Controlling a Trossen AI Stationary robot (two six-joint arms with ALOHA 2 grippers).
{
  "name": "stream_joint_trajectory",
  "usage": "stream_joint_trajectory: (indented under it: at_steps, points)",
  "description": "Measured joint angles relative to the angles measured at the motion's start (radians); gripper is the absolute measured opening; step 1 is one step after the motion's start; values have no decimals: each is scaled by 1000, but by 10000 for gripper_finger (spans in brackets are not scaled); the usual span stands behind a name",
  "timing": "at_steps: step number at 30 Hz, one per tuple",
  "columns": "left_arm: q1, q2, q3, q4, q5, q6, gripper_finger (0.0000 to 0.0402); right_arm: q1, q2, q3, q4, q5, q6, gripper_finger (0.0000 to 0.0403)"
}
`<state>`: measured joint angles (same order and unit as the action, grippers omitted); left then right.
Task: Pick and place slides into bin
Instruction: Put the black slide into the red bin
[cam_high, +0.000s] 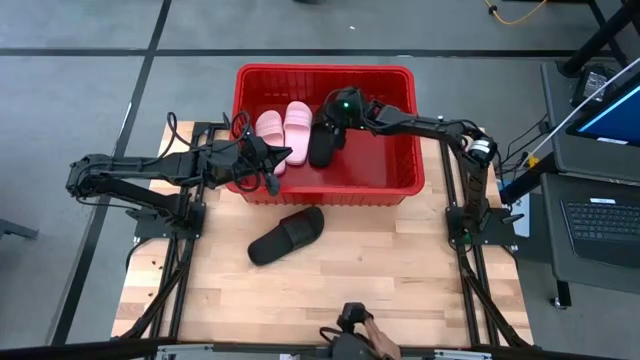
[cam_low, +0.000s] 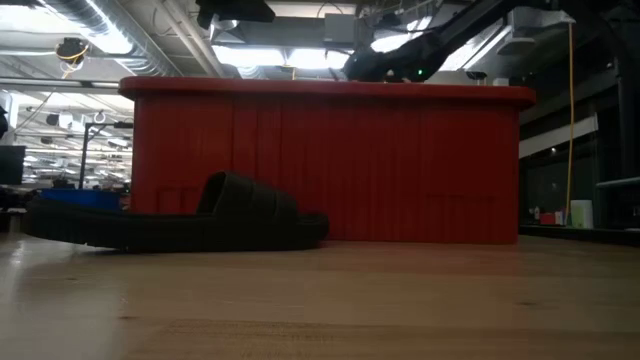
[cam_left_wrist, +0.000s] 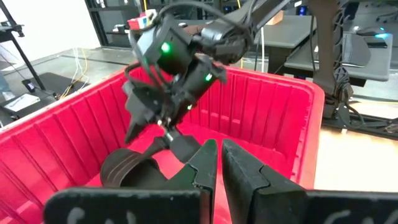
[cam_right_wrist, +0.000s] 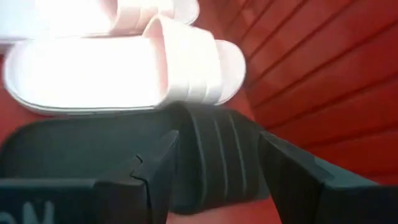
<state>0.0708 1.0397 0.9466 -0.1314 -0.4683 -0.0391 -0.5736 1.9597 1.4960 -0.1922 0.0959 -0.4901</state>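
The red bin (cam_high: 325, 70) stands at the table's far side. Inside it two pale pink slides (cam_high: 270, 135) (cam_high: 298, 122) lie side by side on the floor of the bin, with a black slide (cam_high: 322, 148) beside them. My right gripper (cam_high: 327, 125) hangs open just above that black slide; in the right wrist view its fingers stand either side of the strap (cam_right_wrist: 214, 155), clear of it. A second black slide (cam_high: 287, 236) lies sole-down on the table in front of the bin. My left gripper (cam_high: 285, 155) is shut and holds nothing, at the bin's left side.
The bin's ribbed walls (cam_left_wrist: 267, 106) rise high around the slides. In the low view the black slide on the table (cam_low: 180, 222) lies close before the bin's near wall (cam_low: 330, 165). Bare wood lies in front of it. A monitor and keyboard stand off the table's right.
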Motion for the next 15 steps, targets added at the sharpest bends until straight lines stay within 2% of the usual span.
stream_joint_trajectory:
  at_steps: [6,15]
  points:
    - [0,0,0,0,0,0,17,25,-104,0,-69,0,64,217]
    - [0,0,0,7,-7,18,17,103,-296,2,-126,-3,47,217]
